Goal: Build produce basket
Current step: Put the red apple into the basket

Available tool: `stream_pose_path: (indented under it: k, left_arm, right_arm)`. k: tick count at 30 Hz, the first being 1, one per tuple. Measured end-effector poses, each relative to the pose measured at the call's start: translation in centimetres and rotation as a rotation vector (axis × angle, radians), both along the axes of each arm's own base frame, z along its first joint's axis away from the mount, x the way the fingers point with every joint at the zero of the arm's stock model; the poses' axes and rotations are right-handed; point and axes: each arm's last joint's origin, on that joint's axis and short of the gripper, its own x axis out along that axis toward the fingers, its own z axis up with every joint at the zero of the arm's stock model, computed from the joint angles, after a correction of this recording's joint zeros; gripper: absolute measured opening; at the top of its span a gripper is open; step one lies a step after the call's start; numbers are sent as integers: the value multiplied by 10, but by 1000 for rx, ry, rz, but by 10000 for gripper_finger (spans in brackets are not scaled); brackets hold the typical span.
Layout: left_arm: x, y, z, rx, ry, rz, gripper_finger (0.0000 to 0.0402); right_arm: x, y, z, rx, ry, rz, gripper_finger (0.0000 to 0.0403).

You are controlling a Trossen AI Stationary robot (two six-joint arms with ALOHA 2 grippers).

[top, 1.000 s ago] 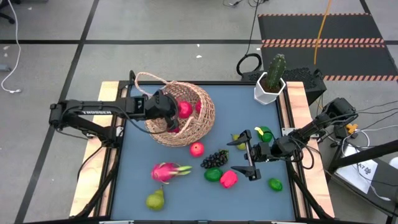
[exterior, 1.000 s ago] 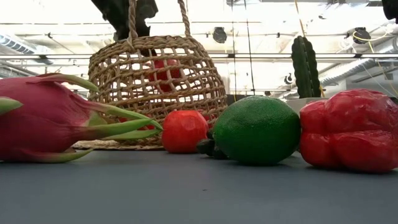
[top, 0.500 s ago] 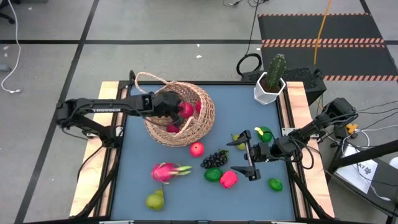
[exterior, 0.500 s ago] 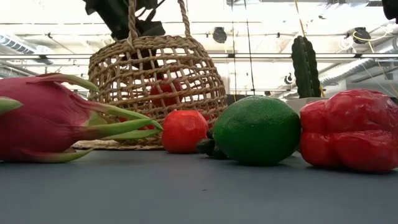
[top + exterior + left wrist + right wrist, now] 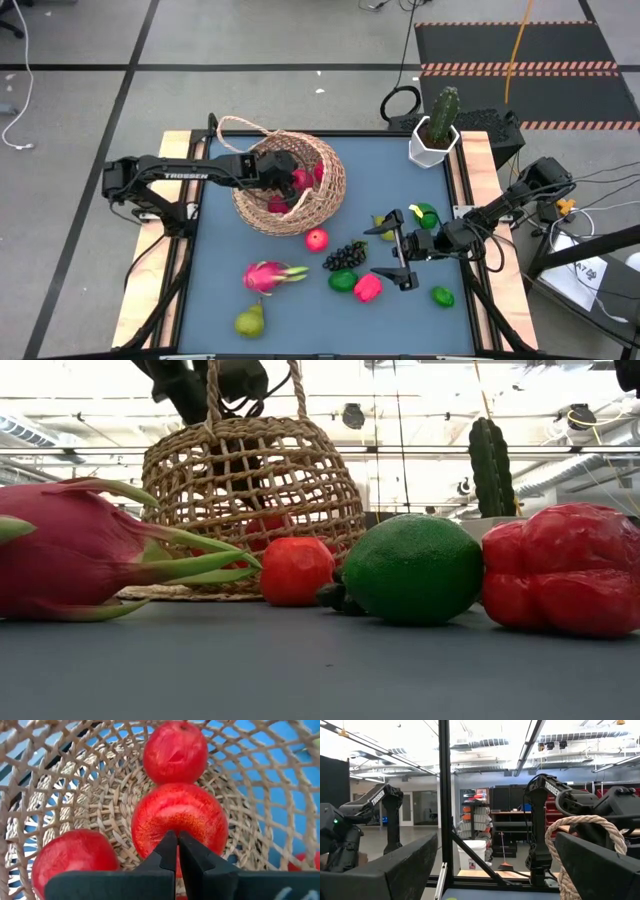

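Observation:
The tan wicker basket (image 5: pixel 322 205) stands at the table's far left, its loop handle (image 5: pixel 232 124) up. My left gripper (image 5: pixel 287 174) reaches down into it, shut on a red round fruit (image 5: pixel 180 822). Three more red fruits (image 5: pixel 175 751) (image 5: pixel 74 856) lie in the basket. Loose produce lies on the table: a dragon fruit (image 5: pixel 268 275), a pear (image 5: pixel 250 320), a small red fruit (image 5: pixel 317 239), grapes (image 5: pixel 345 256) and a lime (image 5: pixel 343 281). My right gripper (image 5: pixel 403 260) waits open above the table's right side, tipped upward, touching nothing. My left gripper has its shut fingertips (image 5: pixel 176 845) on the near side of the red fruit (image 5: pixel 175 827), slanting down from the table's left. The fingertips hide what they pinch. The fruit hangs low inside the basket; whether it touches the basket's floor, I cannot tell.
A white pot with a cactus (image 5: pixel 437 135) stands at the far right corner. A red lumpy fruit (image 5: pixel 368 288), a lime (image 5: pixel 442 296) and green-yellow fruits (image 5: pixel 425 215) lie around my right gripper. Bare blue table (image 5: pixel 300 330) shows along the near edge.
My left gripper has sunk from the basket's rim down into the basket, moving a little toward the table's right and rolling slightly, still shut. The red fruit has gone down with it, from high inside the basket to near its floor.

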Motion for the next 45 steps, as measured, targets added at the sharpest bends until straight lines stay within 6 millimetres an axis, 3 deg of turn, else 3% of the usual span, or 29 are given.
stream_pose_path:
  k: [11, 26, 35, 45]
  left_arm:
    - [-1, 0, 0, -10, 0, 13, 15]
    - [-3, -1, 6, -15, -27, 27, 159]
    - [-21, -8, 38, 2, -149, 30, 170]
    - [-54, -40, 88, 61, -366, -83, 170]
  right_arm:
    - [0, 0, 0, -1, 0, 0, 398]
    - [0, 0, 0, 0, -1, 0, 398]
    - [0, 0, 0, -4, 4, 0, 398]
    - [2, -1, -5, -13, 58, -56, 398]
